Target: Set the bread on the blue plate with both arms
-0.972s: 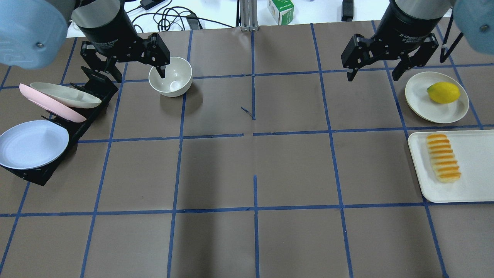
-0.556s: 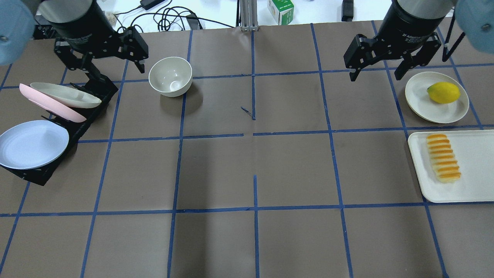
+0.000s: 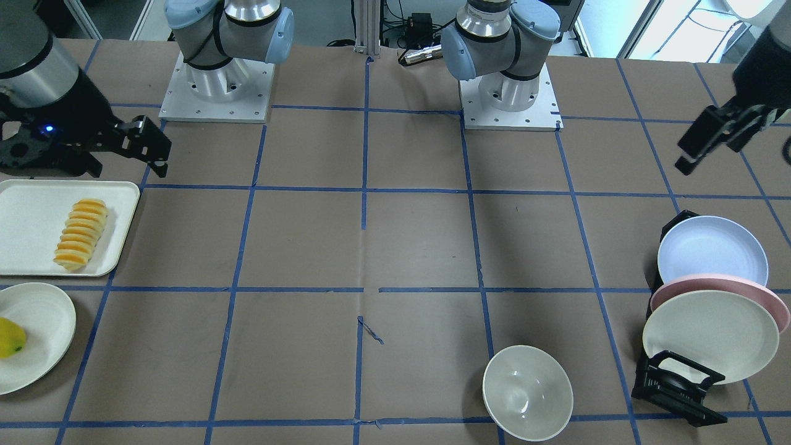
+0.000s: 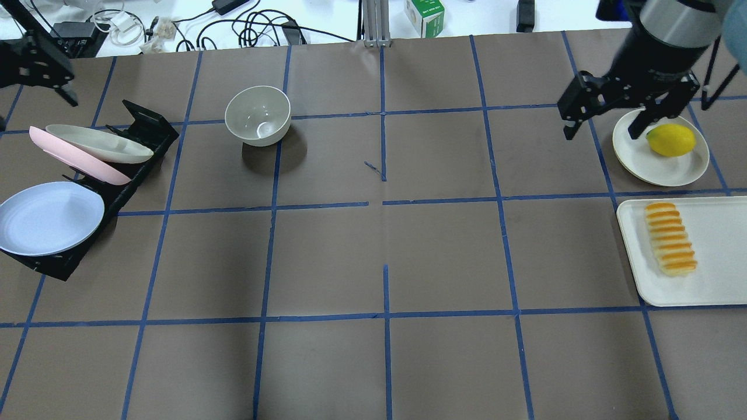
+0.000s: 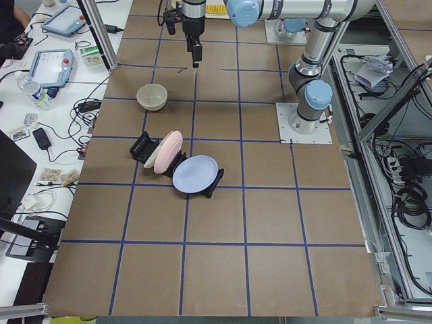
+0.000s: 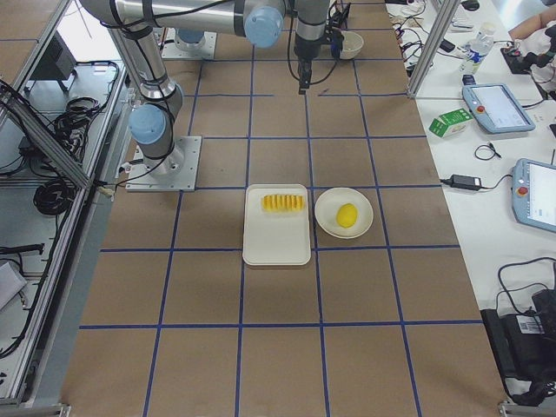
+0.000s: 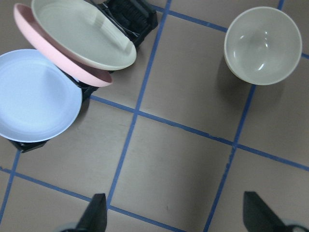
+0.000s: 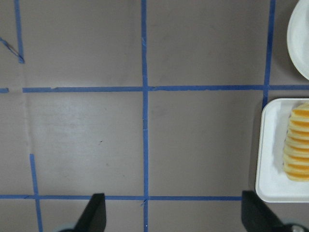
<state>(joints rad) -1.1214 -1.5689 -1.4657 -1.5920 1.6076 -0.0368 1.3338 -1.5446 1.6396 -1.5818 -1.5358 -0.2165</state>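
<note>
The bread (image 4: 670,238) lies on a white tray (image 4: 723,262) at the right edge; it also shows in the right wrist view (image 8: 297,145). The blue plate (image 4: 49,217) leans in the near slot of a black rack (image 4: 146,125) at the left and shows in the left wrist view (image 7: 34,94). My left gripper (image 7: 176,215) is open and empty, high over the table, just right of the rack. My right gripper (image 4: 604,131) is open and empty, high over bare table, left of the bread tray.
A pink plate (image 4: 76,158) and a cream plate (image 4: 99,144) lean in the same rack. A cream bowl (image 4: 258,115) stands right of the rack. A yellow lemon (image 4: 671,140) sits on a cream plate (image 4: 642,160) just beyond the tray.
My left gripper has moved left, from beside the bowl to just right of the rack. My right gripper has moved right and nearer, towards the bread tray. Both stay open.
</note>
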